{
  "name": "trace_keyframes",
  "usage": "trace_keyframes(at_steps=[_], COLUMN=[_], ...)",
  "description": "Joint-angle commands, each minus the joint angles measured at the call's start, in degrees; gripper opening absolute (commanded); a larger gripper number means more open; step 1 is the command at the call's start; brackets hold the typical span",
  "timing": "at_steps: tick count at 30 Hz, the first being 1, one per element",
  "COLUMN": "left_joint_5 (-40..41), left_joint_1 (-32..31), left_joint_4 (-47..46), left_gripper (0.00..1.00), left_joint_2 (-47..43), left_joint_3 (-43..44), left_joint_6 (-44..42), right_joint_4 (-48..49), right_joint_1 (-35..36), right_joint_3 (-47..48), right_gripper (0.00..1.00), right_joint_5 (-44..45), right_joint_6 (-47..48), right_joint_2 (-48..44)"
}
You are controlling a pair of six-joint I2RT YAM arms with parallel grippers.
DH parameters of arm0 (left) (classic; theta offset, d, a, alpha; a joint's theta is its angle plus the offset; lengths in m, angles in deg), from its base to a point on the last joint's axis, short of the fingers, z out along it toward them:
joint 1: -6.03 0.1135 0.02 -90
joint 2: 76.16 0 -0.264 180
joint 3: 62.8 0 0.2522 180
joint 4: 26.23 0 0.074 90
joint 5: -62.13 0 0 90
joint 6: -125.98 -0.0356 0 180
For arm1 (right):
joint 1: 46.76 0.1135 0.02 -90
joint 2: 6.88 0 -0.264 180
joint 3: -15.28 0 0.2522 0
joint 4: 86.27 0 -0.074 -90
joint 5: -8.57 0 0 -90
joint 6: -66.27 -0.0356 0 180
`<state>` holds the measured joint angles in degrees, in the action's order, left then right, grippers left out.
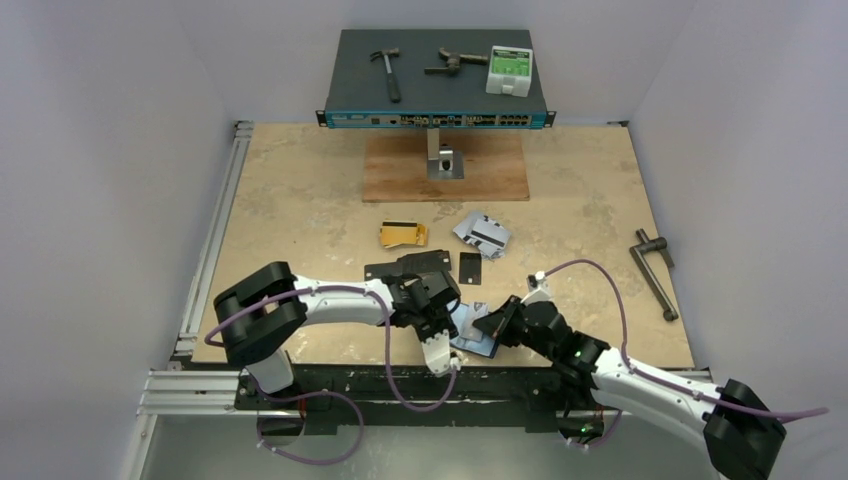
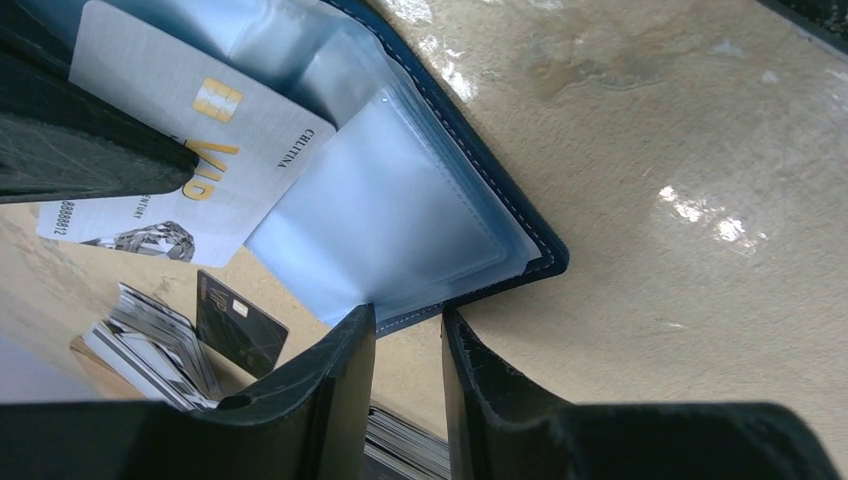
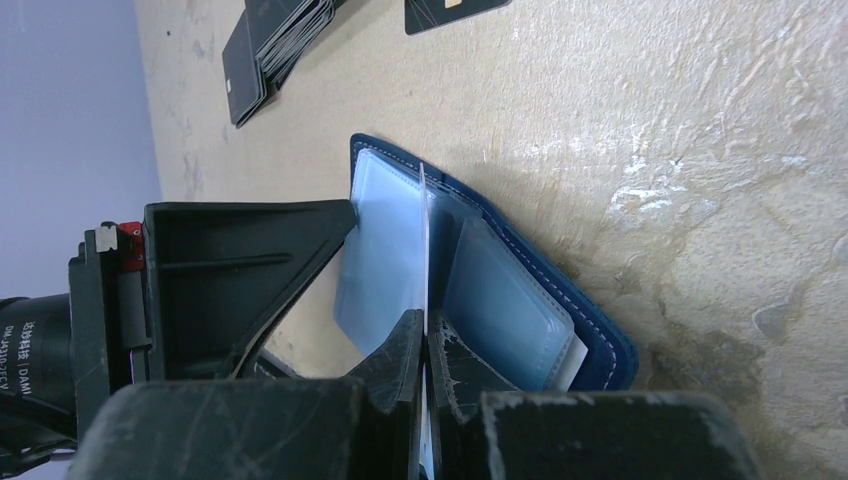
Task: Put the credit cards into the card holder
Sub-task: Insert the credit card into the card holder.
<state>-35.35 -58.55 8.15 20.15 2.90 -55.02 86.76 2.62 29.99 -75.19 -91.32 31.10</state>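
Observation:
The navy card holder (image 1: pixel 478 340) (image 2: pixel 520 250) (image 3: pixel 600 330) lies open near the table's front edge, its clear sleeves facing up. My right gripper (image 1: pixel 492 325) (image 3: pixel 425 325) is shut on a silver credit card (image 2: pixel 200 130) (image 3: pixel 422 230), held edge-down over the sleeves. My left gripper (image 1: pixel 452 325) (image 2: pixel 410 318) stands at the holder's edge, with a narrow gap between its fingers through which the table shows. More credit cards lie farther back: a small gold pile (image 1: pixel 402 234), a silver pile (image 1: pixel 482 232), a single black card (image 1: pixel 470 268) (image 2: pixel 240 325) and a black stack (image 1: pixel 395 270) (image 3: pixel 275 40).
At the back, a network switch (image 1: pixel 437 80) on a stand over a wooden board (image 1: pixel 445 170) carries a hammer and other tools. A metal crank handle (image 1: pixel 652 272) lies at the right. An aluminium rail (image 1: pixel 215 230) runs along the left edge.

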Motion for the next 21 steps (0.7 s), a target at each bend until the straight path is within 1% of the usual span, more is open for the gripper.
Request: trace_keyframes(at_steps=[1, 7, 13, 17, 21], left_joint_5=[-0.36, 1.01, 1.28, 0.46, 1.25], left_joint_1=[-1.98, -2.74, -2.84, -2.96, -3.23], left_joint_4=[-0.58, 3.00, 5.56, 4.64, 4.29], left_gripper=[0.29, 0.29, 0.29, 0.30, 0.30], left_joint_2=[1.86, 1.99, 1.39, 0.03, 0.45], left_joint_3=[-0.16, 3.77, 6.06, 4.73, 4.39], left_joint_6=[10.12, 27.33, 39.79, 40.68, 40.51], right_joint_4=[-5.84, -15.92, -18.37, -20.23, -16.67], right_joint_1=[0.07, 0.27, 0.81, 1.50, 1.50], right_joint_3=[1.39, 8.14, 9.93, 9.00, 5.94], right_gripper=[0.00, 0.00, 0.00, 0.00, 0.00], right_joint_5=[1.46, 4.08, 1.06, 2.05, 2.29], right_joint_6=[0.54, 2.96, 3.24, 2.41, 0.09], right_joint_2=[-1.02, -1.33, -1.10, -2.14, -4.48])
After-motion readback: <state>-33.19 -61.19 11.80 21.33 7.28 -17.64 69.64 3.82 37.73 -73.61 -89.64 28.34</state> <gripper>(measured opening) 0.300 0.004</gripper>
